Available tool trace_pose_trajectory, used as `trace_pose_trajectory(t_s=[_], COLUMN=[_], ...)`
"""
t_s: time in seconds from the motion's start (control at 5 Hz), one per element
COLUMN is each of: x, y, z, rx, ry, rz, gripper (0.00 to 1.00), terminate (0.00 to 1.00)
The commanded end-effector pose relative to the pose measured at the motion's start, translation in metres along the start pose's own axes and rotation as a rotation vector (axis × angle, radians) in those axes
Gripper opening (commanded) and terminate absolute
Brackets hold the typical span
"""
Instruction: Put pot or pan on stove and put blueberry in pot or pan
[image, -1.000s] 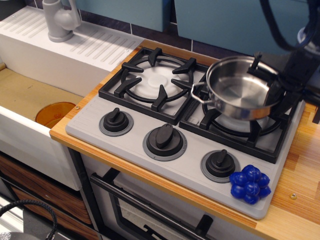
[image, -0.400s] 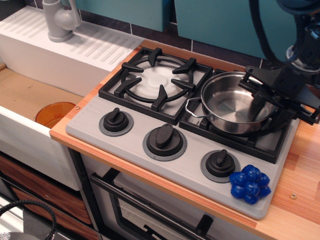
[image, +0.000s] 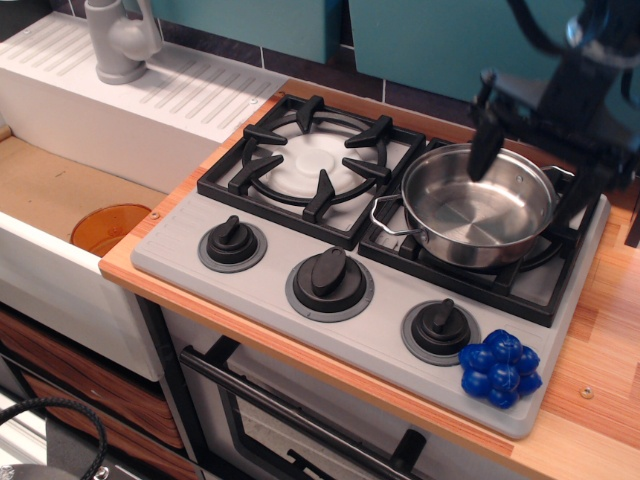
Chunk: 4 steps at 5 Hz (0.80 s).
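Since the earlier frame, the gripper (image: 535, 150) had let go of the pot (image: 477, 205) and risen clear of it, now blurred above the pot's far rim; the pot itself had not shifted.

Nearest, at about 5 o'clock on the stove (image: 270, 305), the blueberry (image: 500, 368) lay on the grey front corner, just beside the right-hand knob (image: 441, 328) and well apart from the pot. Two more knobs (image: 329, 279) sat along the front edge toward 7 o'clock.

Farther back, the pot rested upright on the right burner grate (image: 520, 285), at 3 o'clock, with nothing inside. The left grate (image: 312, 165) stood bare.

Beyond, the gripper hung with its fingers (image: 486, 140) spread wide, holding nothing.
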<state>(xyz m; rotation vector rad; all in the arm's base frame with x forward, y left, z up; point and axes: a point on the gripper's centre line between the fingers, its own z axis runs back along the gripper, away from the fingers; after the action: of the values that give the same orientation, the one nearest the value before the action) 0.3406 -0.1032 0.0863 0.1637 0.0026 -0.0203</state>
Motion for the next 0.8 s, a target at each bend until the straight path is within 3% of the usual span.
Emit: trace_pose_trajectory(t_s=[0.0, 0.4, 0.6], x=[0.006, 0.006, -0.013], y=[0.016, 0.016, 0.011], z=[0.047, 0.047, 0.064], rx=[-0.022, -0.022, 0.012], ry=[-0.07, -0.07, -0.026], rz=[-0.015, -0.015, 0.042], gripper=[1.0, 1.0, 1.0], terminate=[0.0, 0.0, 0.0])
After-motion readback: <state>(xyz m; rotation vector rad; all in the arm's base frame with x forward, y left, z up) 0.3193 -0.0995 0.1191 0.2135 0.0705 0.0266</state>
